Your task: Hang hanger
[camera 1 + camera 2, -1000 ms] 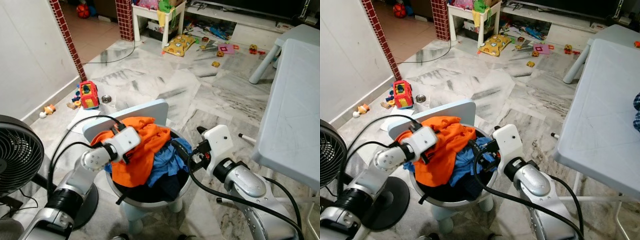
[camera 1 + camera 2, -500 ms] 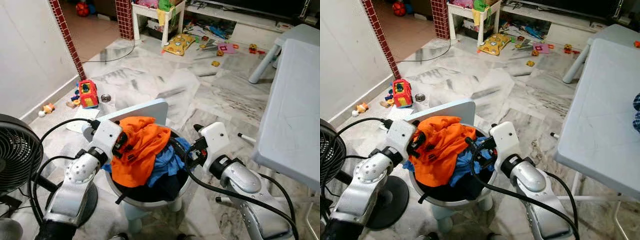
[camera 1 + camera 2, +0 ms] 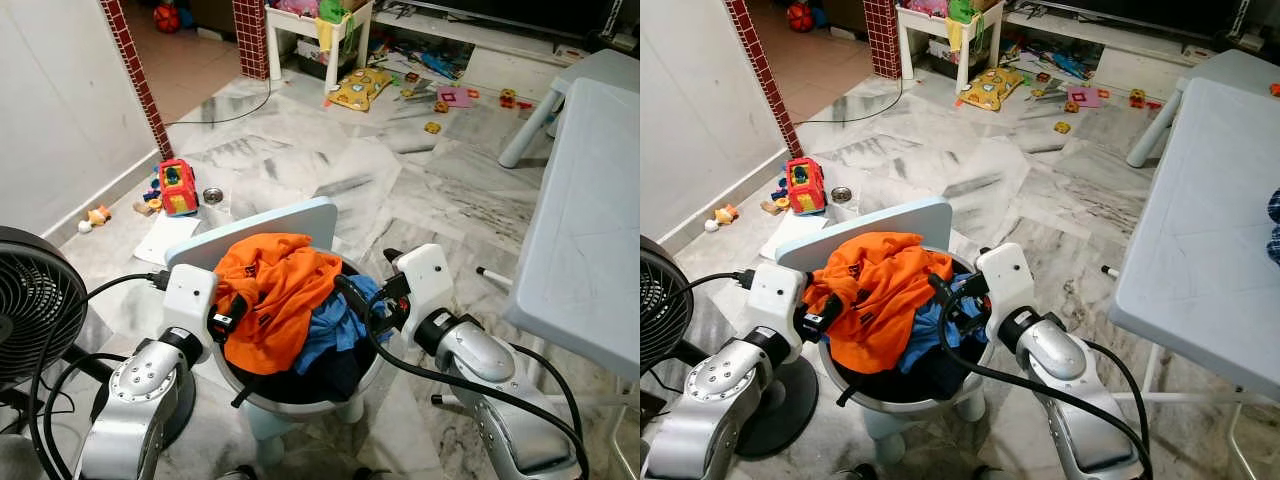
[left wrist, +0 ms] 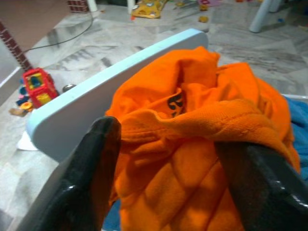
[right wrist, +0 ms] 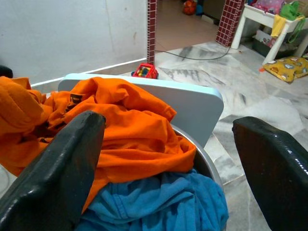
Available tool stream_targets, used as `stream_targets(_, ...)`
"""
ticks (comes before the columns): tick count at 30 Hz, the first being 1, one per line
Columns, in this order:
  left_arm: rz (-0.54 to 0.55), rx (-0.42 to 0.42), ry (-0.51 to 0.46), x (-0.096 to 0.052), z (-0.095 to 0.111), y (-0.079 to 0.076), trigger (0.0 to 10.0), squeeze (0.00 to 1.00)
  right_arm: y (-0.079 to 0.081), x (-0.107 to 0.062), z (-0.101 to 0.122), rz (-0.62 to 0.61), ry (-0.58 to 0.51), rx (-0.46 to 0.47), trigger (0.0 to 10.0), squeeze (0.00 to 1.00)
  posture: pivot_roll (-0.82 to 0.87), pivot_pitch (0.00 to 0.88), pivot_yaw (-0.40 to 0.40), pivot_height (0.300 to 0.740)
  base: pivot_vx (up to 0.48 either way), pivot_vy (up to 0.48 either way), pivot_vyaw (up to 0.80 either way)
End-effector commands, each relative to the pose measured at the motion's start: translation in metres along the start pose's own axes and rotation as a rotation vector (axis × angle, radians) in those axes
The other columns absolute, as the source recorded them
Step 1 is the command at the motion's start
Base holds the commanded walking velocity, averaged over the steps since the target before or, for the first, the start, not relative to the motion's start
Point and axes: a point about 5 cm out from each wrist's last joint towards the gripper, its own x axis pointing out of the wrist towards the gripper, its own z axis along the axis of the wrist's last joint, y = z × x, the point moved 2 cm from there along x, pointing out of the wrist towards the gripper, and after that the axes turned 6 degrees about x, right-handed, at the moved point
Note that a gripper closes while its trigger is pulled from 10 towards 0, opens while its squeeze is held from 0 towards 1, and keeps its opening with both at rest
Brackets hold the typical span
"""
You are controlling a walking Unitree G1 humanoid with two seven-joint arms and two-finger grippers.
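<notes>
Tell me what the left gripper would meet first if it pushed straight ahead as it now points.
Most likely the orange shirt: the left gripper points straight at it, fingers open on either side of a fold. Depth is hard to judge.

Both silver arms are bent forward with wrists raised. The left gripper (image 4: 168, 178) has its fingers (image 4: 91, 173) spread apart. The right gripper (image 5: 168, 168) also has its fingers (image 5: 57, 163) wide apart.
</notes>
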Motion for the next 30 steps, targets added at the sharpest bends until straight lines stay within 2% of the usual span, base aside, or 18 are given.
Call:
stream_targets(1, 0.019, -0.001, 0.011, -0.004, 0.0, 0.002, 10.0, 1.0, -0.003, 0.0, -0.001, -0.001, 0.001, -0.004, 10.0, 0.0, -0.1, 0.135, -0.029, 0.74, 0.0, 0.0, 0.0)
stream_targets(7, -0.029, -0.006, 0.038, -0.012, -0.009, -0.007, 10.0, 1.0, -0.003, 0.0, -0.002, 0.0, 0.001, -0.007, 10.0, 0.0, -0.09, 0.134, -0.032, 0.74, 0.0, 0.0, 0.0)
stream_targets(9, -0.036, 0.017, 0.055, -0.011, -0.012, -0.007, 10.0, 1.0, -0.001, 0.001, -0.002, 0.006, 0.001, -0.008, 10.0, 0.0, -0.1, 0.133, -0.033, 0.74, 0.0, 0.0, 0.0)
stream_targets(13, -0.058, -0.02, 0.152, -0.011, -0.022, -0.006, 10.0, 1.0, 0.0, -0.001, -0.002, 0.01, 0.002, -0.011, 10.0, 0.0, -0.1, 0.135, -0.034, 0.74, 0.0, 0.0, 0.0)
stream_targets(15, -0.078, -0.04, 0.171, -0.012, -0.024, -0.008, 10.0, 1.0, -0.001, -0.002, -0.002, 0.008, 0.004, -0.012, 10.0, 0.0, -0.1, 0.138, -0.033, 0.74, 0.0, 0.0, 0.0)
stream_targets(20, -0.107, -0.019, 0.25, -0.016, -0.037, -0.014, 10.0, 1.0, -0.001, -0.002, -0.002, 0.006, 0.006, -0.014, 10.0, 0.0, -0.11, 0.142, -0.031, 0.74, 0.0, 0.0, 0.0)
stream_targets(22, -0.114, -0.027, 0.25, -0.016, -0.036, -0.015, 10.0, 1.0, 0.0, -0.002, -0.002, 0.007, 0.005, -0.013, 10.0, 0.0, -0.11, 0.143, -0.032, 0.74, 0.0, 0.0, 0.0)
stream_targets(23, -0.118, -0.031, 0.248, -0.016, -0.035, -0.015, 10.0, 0.96, 0.0, -0.002, -0.002, 0.007, 0.006, -0.013, 10.0, 0.0, -0.11, 0.143, -0.033, 0.74, 0.0, 0.0, 0.0)
stream_targets(24, -0.12, -0.033, 0.249, -0.015, -0.034, -0.016, 10.0, 0.47, 0.0, -0.002, -0.002, 0.007, 0.007, -0.013, 10.0, 0.0, -0.11, 0.142, -0.033, 0.74, 0.0, 0.0, 0.0)
stream_targets(25, -0.122, -0.034, 0.252, -0.015, -0.033, -0.017, 10.0, 0.47, 0.0, -0.002, -0.002, 0.006, 0.008, -0.013, 10.0, 0.0, -0.11, 0.142, -0.033, 0.74, 0.0, 0.0, 0.0)
stream_targets(26, -0.129, -0.027, 0.252, -0.015, -0.033, -0.017, 10.0, 0.0, -0.001, -0.002, -0.002, 0.006, 0.009, -0.013, 10.0, 0.0, -0.11, 0.143, -0.034, 0.74, 0.0, 0.0, 0.0)
stream_targets(27, -0.136, -0.022, 0.254, -0.015, -0.032, -0.018, 7.1, 0.0, -0.001, -0.002, -0.002, 0.006, 0.01, -0.014, 10.0, 0.0, -0.11, 0.143, -0.034, 0.74, 0.0, 0.0, 0.0)
stream_targets(28, -0.137, -0.022, 0.255, -0.015, -0.033, -0.018, 7.1, 0.0, -0.002, -0.002, -0.002, 0.006, 0.011, -0.015, 10.0, 0.0, -0.11, 0.143, -0.034, 0.74, 0.0, 0.0, 0.0)
stream_targets(29, -0.134, -0.023, 0.258, -0.014, -0.034, -0.017, 1.4, 0.0, -0.002, -0.001, -0.002, 0.006, 0.009, -0.015, 10.0, 0.0, -0.11, 0.142, -0.034, 0.74, 0.0, 0.0, 0.0)
stream_targets(30, -0.133, -0.022, 0.261, -0.014, -0.035, -0.017, 1.4, 0.0, -0.002, -0.001, -0.001, 0.006, 0.009, -0.016, 10.0, 0.0, -0.11, 0.142, -0.034, 0.74, 0.0, 0.0, 0.0)
